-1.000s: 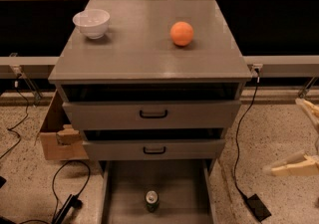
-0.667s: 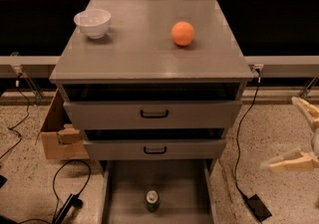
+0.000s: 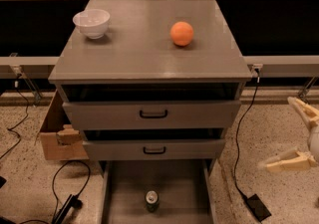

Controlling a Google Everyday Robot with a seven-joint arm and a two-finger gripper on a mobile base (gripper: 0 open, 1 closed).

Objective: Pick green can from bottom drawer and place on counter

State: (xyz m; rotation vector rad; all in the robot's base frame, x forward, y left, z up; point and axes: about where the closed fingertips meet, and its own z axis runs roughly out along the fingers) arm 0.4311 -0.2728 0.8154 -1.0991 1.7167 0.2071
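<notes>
Cardboard box [image 3: 55, 136] is seen on the floor at 8 o'clock of the view, tucked against the cabinet's left side, with a black cable [image 3: 62, 183] looped below it. A white bowl [image 3: 91, 22] is set on the counter [image 3: 134, 54] toward its 10 o'clock corner, and an orange ball [image 3: 182, 33] is rested at about 3 o'clock of the same surface; the middle and front of the top are left bare, so room for a set-down is judged to be available there. The two upper drawers [image 3: 152, 114] are pulled out only slightly. The bottom drawer [image 3: 124, 188] is drawn well forward at 6 o'clock, presumably so that its floor can be reached from above. The green can [image 3: 152, 200] is stood upright on that floor, near the front, apart from both side walls.

At 4 o'clock, well apart from the cabinet and above the speckled floor, the gripper [image 3: 277, 133] is held. Its fingers [image 3: 303, 111] are spread wide; nothing is held and nothing is touched. The can is not yet approached, so the reach into the drawer is judged to be the step in hand.
</notes>
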